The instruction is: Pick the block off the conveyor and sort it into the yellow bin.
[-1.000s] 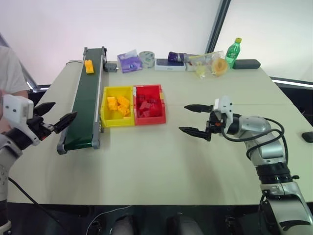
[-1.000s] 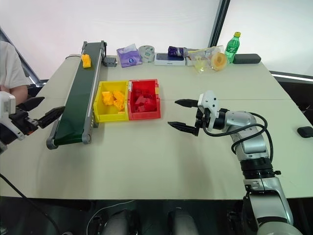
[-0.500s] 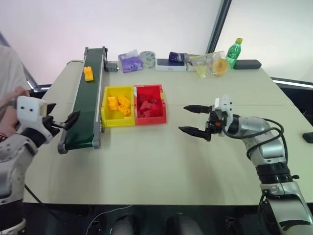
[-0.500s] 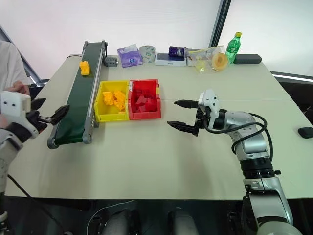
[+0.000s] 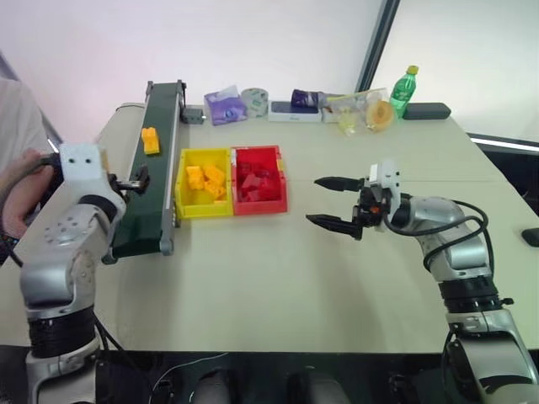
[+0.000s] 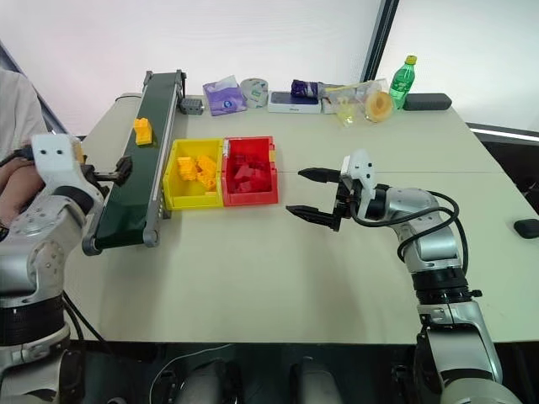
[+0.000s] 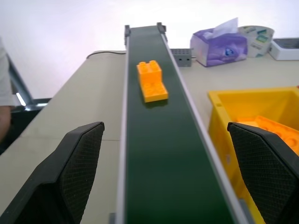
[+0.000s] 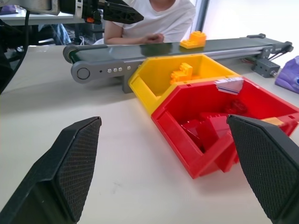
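The yellow-orange block (image 5: 150, 140) rides on the dark green conveyor (image 5: 156, 118), in its far half. My left gripper (image 7: 163, 128) is open over the belt's near half and points along it toward the block (image 7: 152, 81), a good stretch short of it. The left fingers (image 7: 70, 177) stand wider than the belt. The yellow bin (image 5: 184, 206) sits just right of the conveyor and holds several yellow blocks. My right gripper (image 5: 335, 202) hovers open above the table right of the bins, facing them, with nothing between its fingers.
A red bin (image 5: 278, 200) with red blocks is joined to the yellow bin's right side. A person's hand (image 5: 17, 189) is at the table's left edge. A tissue pack (image 5: 222, 105), tape roll, boxes, bags and a green bottle (image 5: 402, 89) line the far edge.
My left arm swung in from the table's left side to above the near half of the conveyor, turning to point along it. The block rode nearer along the belt. The right arm stayed put.
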Tool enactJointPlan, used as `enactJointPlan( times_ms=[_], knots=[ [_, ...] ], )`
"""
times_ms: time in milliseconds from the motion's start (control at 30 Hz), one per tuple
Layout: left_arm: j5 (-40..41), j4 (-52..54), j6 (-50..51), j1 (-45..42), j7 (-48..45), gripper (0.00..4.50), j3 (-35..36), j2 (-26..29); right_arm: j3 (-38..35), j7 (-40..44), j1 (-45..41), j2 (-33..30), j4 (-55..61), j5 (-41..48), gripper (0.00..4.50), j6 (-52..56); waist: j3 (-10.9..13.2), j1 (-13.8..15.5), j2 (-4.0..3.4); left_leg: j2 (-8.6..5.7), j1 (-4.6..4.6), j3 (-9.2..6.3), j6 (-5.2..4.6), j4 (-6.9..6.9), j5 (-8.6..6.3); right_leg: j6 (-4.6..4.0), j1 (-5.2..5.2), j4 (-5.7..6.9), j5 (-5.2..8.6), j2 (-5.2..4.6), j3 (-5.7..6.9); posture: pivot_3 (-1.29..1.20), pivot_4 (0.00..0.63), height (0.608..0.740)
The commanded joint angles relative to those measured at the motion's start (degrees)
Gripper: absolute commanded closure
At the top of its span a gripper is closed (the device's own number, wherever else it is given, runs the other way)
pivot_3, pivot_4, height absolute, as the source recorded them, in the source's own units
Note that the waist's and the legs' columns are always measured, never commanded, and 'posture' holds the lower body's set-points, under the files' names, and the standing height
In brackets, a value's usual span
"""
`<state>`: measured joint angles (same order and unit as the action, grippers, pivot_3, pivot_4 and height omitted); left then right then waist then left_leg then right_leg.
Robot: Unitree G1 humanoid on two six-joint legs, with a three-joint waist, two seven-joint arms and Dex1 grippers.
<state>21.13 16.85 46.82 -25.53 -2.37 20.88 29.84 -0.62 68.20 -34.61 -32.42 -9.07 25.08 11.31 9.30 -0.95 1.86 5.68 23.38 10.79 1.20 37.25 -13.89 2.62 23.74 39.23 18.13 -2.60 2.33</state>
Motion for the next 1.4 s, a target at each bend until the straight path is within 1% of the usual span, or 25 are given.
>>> enactJointPlan(
  times_ms=[33, 133, 267, 367, 433, 500, 633, 733, 933, 967, 1033, 1167, 1200, 1233, 1400],
  knots=[
    [-1.3, 0.7, -1.5, -0.2, -1.7, 0.04, 0.8, 2.5, -1.1, -0.2, -0.7, -0.2, 1.9, 0.4, 0.0, -1.1, 0.0, -0.2, 0.0, 0.0, -0.01, 0.0, 0.0, -0.01, 0.0, 0.0, 0.0, 0.0, 0.0, 0.02, 0.0, 0.0, 0.15, 0.74],
    [-1.1, -0.5, -1.5, -0.5, -1.6, 0.04, 1.9, 2.0, -1.1, -0.3, -0.4, -0.3, 2.2, 0.3, 0.0, -1.2, 0.0, -0.1, 0.0, 0.0, -0.01, 0.01, 0.01, -0.01, 0.01, 0.0, 0.01, 0.0, 0.0, 0.04, 0.0, 0.0, 0.15, 0.74],
    [-2.9, -1.4, -1.1, -1.9, 0.8, 0.04, -0.4, 0.1, -1.1, -0.6, -0.1, -0.2, 2.6, 0.3, 0.0, -1.1, 0.0, 0.4, 0.0, 0.0, -0.01, -0.01, 0.01, 0.0, 0.0, 0.0, -0.02, 0.0, 0.0, -0.03, 0.0, 0.0, 0.15, 0.74],
    [-5.7, -2.9, 0.9, -3.0, 3.4, 0.04, -2.7, -1.0, -1.0, -0.8, -0.1, -0.1, 2.7, 0.3, 0.0, -1.2, 0.0, 0.4, 0.0, -0.01, -0.01, -0.02, 0.0, 0.02, 0.0, 0.0, -0.05, 0.0, 0.0, -0.03, 0.01, 0.0, 0.15, 0.74],
    [-7.5, -4.9, 2.9, -3.8, 4.9, 0.04, -4.0, -1.5, -0.9, -0.8, -0.3, 0.0, 2.6, 0.2, 0.0, -1.2, 0.0, 0.3, 0.0, -0.03, -0.01, -0.03, 0.0, 0.03, 0.0, 0.0, -0.05, 0.0, 0.0, -0.02, 0.01, 0.0, 0.15, 0.74],
    [-8.7, -7.0, 2.5, -4.7, 5.8, 0.04, -4.7, -2.4, -0.8, -0.8, -0.4, 0.0, 2.6, 0.2, 0.0, -1.2, 0.0, 0.1, 0.0, -0.06, -0.02, -0.02, 0.01, 0.02, 0.0, 0.0, -0.04, 0.0, 0.0, 0.0, 0.01, 0.0, 0.15, 0.74],
    [-9.7, -11.0, 0.7, -6.4, 5.3, 0.04, -5.4, -3.7, -0.7, -0.8, -0.3, -0.1, 2.8, 0.1, 0.0, -1.2, 0.0, 0.1, 0.0, -0.04, -0.01, -0.01, 0.01, 0.01, 0.0, 0.0, -0.02, 0.0, 0.0, 0.03, 0.01, 0.0, 0.15, 0.74],
    [-9.4, -14.0, -0.8, -8.0, 5.1, 0.04, -4.6, -4.3, -0.7, -1.0, -0.1, -0.1, 3.3, 0.3, 0.0, -1.0, 0.0, 0.1, 0.0, -0.04, -0.01, -0.01, 0.01, 0.02, 0.0, 0.0, -0.02, 0.0, 0.0, 0.02, 0.01, 0.0, 0.15, 0.74],
    [-10.1, -17.4, -2.2, -9.7, 3.5, 0.04, -5.8, -4.3, -0.9, -1.2, 0.5, -0.4, 4.0, 0.4, 0.0, -0.7, 0.0, 0.2, 0.0, -0.05, -0.01, 0.0, 0.01, 0.02, 0.0, 0.0, -0.03, 0.0, 0.0, 0.0, 0.02, 0.0, 0.15, 0.74],
    [-9.9, -17.6, -2.0, -9.7, 3.3, 0.27, -5.7, -4.6, -1.0, -1.3, 0.6, -0.5, 4.2, 0.4, 0.0, -0.6, 0.0, 0.2, 0.0, -0.05, -0.01, 0.0, 0.01, 0.03, 0.0, 0.0, -0.03, 0.0, 0.0, 0.0, 0.02, 0.0, 0.15, 0.74],
    [-9.6, -17.7, -1.5, -9.6, 3.5, 0.9, -5.3, -5.1, -1.1, -1.4, 0.9, -0.6, 4.4, 0.4, 0.0, -0.5, 0.0, 0.2, 0.0, -0.05, -0.01, 0.0, 0.01, 0.02, 0.0, 0.0, -0.02, 0.0, 0.0, 0.0, 0.02, 0.0, 0.15, 0.74],
    [-9.3, -17.6, -1.2, -9.3, 4.4, 2.86, -4.2, -6.6, -1.3, -1.3, 1.0, -0.9, 4.5, 0.5, 0.0, -0.3, 0.0, 0.2, 0.0, -0.05, -0.01, 0.0, 0.01, 0.03, 0.0, 0.0, -0.03, 0.0, 0.0, 0.0, 0.01, 0.0, 0.15, 0.74],
    [-9.2, -17.4, -1.3, -9.3, 4.2, 3.24, -4.1, -6.7, -1.3, -1.3, 1.0, -1.0, 4.4, 0.5, 0.0, -0.3, 0.0, 0.2, 0.0, -0.05, -0.01, 0.0, 0.01, 0.03, 0.0, 0.0, -0.03, 0.0, 0.0, 0.0, 0.02, 0.0, 0.15, 0.74],
    [-9.5, -17.0, -1.9, -9.3, 4.5, 3.18, -3.9, -6.7, -1.3, -1.3, 1.0, -1.0, 4.4, 0.4, 0.0, -0.3, 0.0, 0.2, 0.0, -0.05, -0.01, -0.01, 0.01, 0.03, 0.01, 0.0, -0.03, 0.01, 0.0, 0.0, 0.02, 0.0, 0.15, 0.74],
    [-9.5, -14.4, -4.4, -10.6, 3.4, 3.18, -4.4, -6.2, -1.3, -1.3, 0.8, -1.1, 4.2, 0.4, 0.0, -0.4, 0.0, 0.2, 0.0, -0.05, -0.01, 0.0, 0.01, 0.04, 0.01, 0.0, -0.03, 0.0, 0.0, 0.0, 0.02, 0.0, 0.15, 0.74]
  ],
)
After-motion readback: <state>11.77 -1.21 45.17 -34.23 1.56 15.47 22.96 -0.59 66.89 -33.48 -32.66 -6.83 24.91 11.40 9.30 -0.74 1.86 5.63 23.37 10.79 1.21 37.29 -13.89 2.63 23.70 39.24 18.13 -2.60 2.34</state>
